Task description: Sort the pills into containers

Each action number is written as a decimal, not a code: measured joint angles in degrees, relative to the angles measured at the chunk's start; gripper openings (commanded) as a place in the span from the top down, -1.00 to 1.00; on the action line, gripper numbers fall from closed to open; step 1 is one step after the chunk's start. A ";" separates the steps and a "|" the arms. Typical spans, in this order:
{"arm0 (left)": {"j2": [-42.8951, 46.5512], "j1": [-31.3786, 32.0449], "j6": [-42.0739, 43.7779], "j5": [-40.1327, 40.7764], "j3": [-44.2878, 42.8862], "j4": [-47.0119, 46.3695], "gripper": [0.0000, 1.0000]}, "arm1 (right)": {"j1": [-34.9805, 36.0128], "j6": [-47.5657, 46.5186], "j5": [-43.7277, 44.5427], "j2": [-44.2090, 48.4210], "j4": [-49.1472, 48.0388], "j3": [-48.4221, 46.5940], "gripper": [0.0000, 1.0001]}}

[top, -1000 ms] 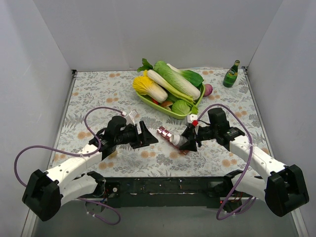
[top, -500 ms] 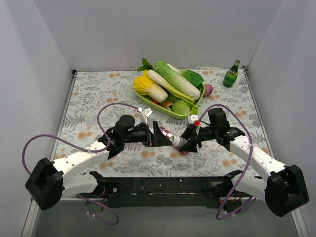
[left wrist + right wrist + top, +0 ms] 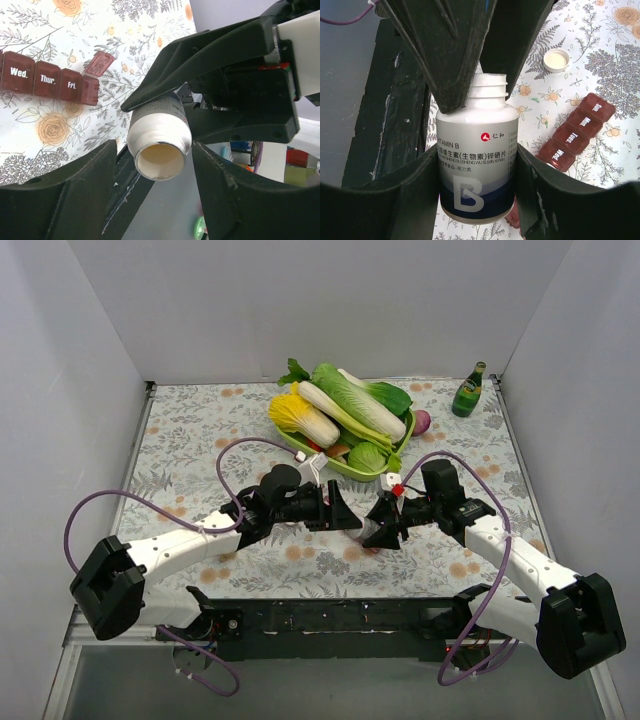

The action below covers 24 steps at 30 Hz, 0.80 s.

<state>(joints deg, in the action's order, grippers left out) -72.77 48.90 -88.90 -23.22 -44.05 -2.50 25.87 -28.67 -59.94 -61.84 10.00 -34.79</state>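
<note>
My right gripper point(image 3: 478, 167) is clamped on the uncapped white vitamin bottle point(image 3: 477, 135). My left gripper point(image 3: 159, 172) is spread wide, fingers either side of the bottle's mouth. The red pill organiser point(image 3: 47, 80) lies on the table just beside them, with one end lid flipped up.

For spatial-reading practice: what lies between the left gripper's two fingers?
The white bottle, open-mouthed, held by the right gripper; the left wrist view shows it inside the left gripper.

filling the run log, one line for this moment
right gripper: shut on vitamin bottle | left gripper: open at bottle mouth | cap: lying loose | pill organiser: end lid open
</note>
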 measured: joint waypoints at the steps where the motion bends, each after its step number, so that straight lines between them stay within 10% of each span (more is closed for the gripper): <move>1: -0.28 0.13 0.02 0.17 -0.17 0.37 -0.12 | 0.00 0.02 0.00 0.00 -0.07 0.00 0.97; 10: -0.96 0.81 0.20 0.98 -2.58 3.72 1.00 | -0.15 0.02 0.87 -0.02 -0.07 0.15 0.87; 19: -1.01 0.85 0.26 1.33 -4.72 7.76 1.00 | -0.13 0.20 0.59 -0.02 -0.72 0.20 -0.37; 24: -1.05 1.20 0.22 2.91 -8.04 12.57 1.00 | -0.09 0.63 1.40 -0.02 -1.18 0.20 -0.53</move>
<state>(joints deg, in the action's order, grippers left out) -73.82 50.11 -88.68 -20.32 -52.10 10.07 25.78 -28.03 -58.54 -61.87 8.82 -34.59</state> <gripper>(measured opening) 0.370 0.729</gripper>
